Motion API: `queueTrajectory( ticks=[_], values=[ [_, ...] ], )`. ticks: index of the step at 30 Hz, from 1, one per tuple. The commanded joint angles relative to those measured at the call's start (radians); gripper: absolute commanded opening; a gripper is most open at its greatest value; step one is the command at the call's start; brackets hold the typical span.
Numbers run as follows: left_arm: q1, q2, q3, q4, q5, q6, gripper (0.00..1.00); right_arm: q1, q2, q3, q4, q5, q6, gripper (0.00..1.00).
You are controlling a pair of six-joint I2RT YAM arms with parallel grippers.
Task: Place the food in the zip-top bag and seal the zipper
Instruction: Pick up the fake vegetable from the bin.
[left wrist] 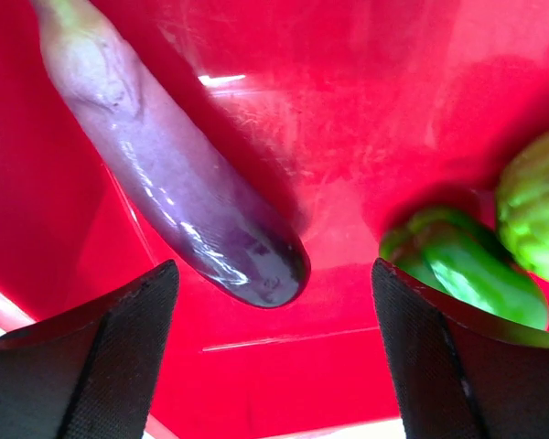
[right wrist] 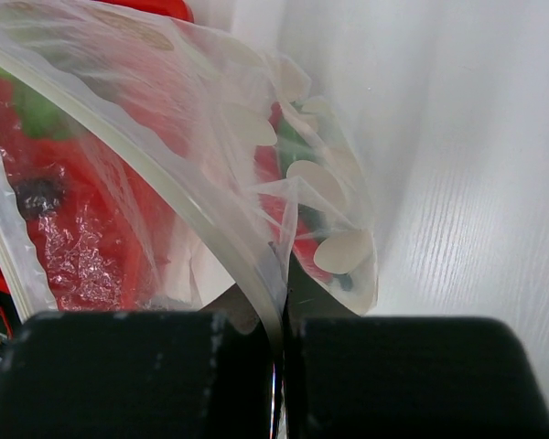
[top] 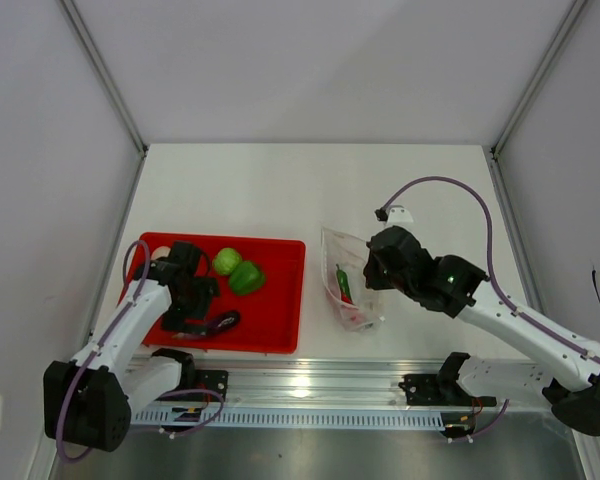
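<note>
The purple eggplant (top: pixel 223 321) lies in the red tray (top: pixel 280 300) near its front edge, and two round green vegetables (top: pixel 227 261) (top: pixel 247 277) sit behind it. My left gripper (top: pixel 200 315) is open and low over the tray, right over the eggplant. In the left wrist view the eggplant (left wrist: pixel 183 183) lies ahead of the open, empty fingers (left wrist: pixel 91 357), with the green vegetables (left wrist: pixel 462 265) at right. The clear zip-top bag (top: pixel 350 290) lies right of the tray with a red chili (top: pixel 346 293) and a green piece inside. My right gripper (top: pixel 373 272) is shut on the bag's edge (right wrist: pixel 256 265), beside the zipper strip (right wrist: pixel 156 174).
A small white piece sits on the right arm's wrist, above the table. Grey walls close in the table at left, right and back. A metal rail (top: pixel 310 385) runs along the near edge.
</note>
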Motion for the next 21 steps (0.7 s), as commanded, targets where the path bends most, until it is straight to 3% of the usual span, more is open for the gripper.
queueTrajectory(
  ticks=[1,15,18,21],
  values=[
    [0.012,0.027,-0.001,-0.006,0.039,-0.043,0.86,0.011,-0.022,0.015,0.02,0.002,0.01,0.0],
    [0.01,0.092,-0.081,0.112,0.03,-0.073,0.72,0.022,-0.065,0.009,-0.008,0.032,0.013,0.0],
    [0.012,0.092,-0.087,0.136,0.017,-0.068,0.64,0.022,-0.068,0.006,-0.009,0.035,0.015,0.0],
    [0.012,0.078,-0.078,0.132,-0.008,-0.054,0.45,0.022,-0.065,0.009,-0.012,0.036,0.015,0.0]
  ],
)
